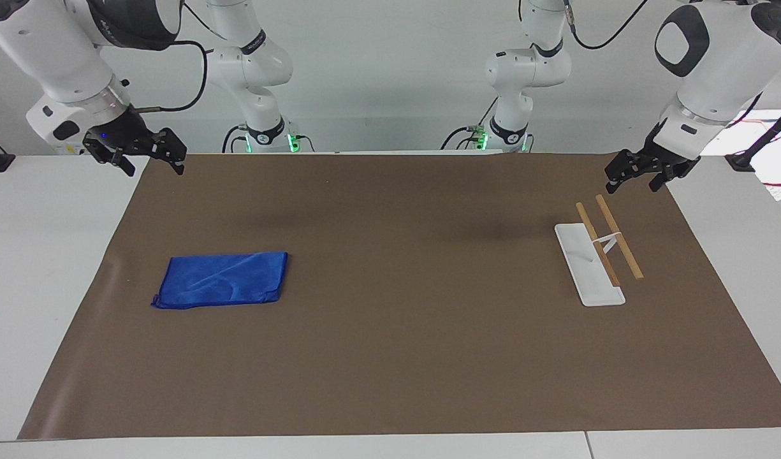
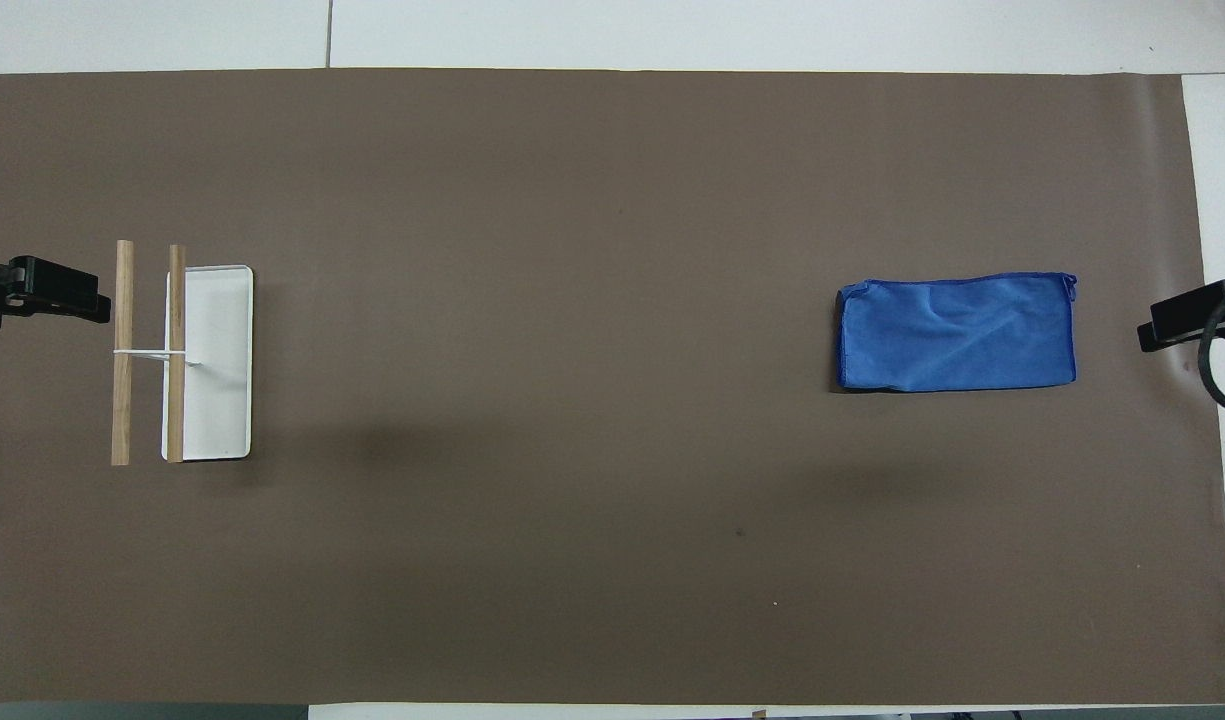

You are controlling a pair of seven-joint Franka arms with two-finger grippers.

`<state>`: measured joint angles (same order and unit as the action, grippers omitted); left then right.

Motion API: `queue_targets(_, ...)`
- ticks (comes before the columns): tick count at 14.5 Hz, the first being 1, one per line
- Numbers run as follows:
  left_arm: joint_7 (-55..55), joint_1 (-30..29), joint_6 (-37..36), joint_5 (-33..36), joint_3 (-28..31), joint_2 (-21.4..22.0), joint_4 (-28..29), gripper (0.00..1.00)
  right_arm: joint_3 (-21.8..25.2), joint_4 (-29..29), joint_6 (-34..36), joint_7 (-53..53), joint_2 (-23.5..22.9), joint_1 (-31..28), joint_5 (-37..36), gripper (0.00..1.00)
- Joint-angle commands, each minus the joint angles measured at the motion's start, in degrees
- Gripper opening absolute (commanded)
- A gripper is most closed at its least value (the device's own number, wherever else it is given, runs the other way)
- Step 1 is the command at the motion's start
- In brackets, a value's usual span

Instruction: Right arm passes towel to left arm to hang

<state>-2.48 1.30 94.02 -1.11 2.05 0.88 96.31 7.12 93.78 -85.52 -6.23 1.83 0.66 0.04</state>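
The blue towel (image 1: 223, 279) (image 2: 957, 332) lies folded flat on the brown mat, toward the right arm's end of the table. My right gripper (image 1: 153, 166) (image 2: 1182, 322) hangs open and empty over the mat's edge at that end, well apart from the towel. A rack stands toward the left arm's end, with a white base (image 1: 588, 268) (image 2: 217, 400) and two wooden bars (image 1: 618, 237) (image 2: 122, 352). Over the mat's edge beside the rack, my left gripper (image 1: 632, 185) (image 2: 47, 290) is open and holds nothing. Both arms wait.
The brown mat (image 1: 390, 357) (image 2: 572, 500) covers most of the white table (image 1: 39, 268). The two arm bases (image 1: 266, 137) (image 1: 508, 134) stand at the robots' edge of the mat. Cables lie off the mat at the left arm's end (image 1: 773, 178).
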Motion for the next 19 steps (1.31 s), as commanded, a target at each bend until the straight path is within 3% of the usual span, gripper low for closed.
queue_targets(1, -0.2, 0.5, 0.7, 0.8, 0.1, 0.8, 1.0, 1.00, -0.3, 0.1, -0.3, 0.8, 0.5, -0.3, 0.8, 1.00)
queue_targets(10, -0.2, 0.5, 0.7, 0.8, 0.1, 0.8, 1.0, 1.00, -0.4, 2.2, -0.7, 0.1, 1.5, 0.0, 1.4, 1.00)
queue_targets(13, -0.2, 0.5, 0.7, 0.8, 0.1, 0.8, 1.0, 1.00, -0.6, 4.4, -7.3, 0.6, 1.6, 1.6, 1.5, 1.00)
queue_targets(19, -0.2, 0.5, 0.7, 0.8, 0.1, 0.8, 1.0, 1.00, -0.7, 5.5, -17.9, 1.7, -7.3, 4.7, 1.4, 1.00)
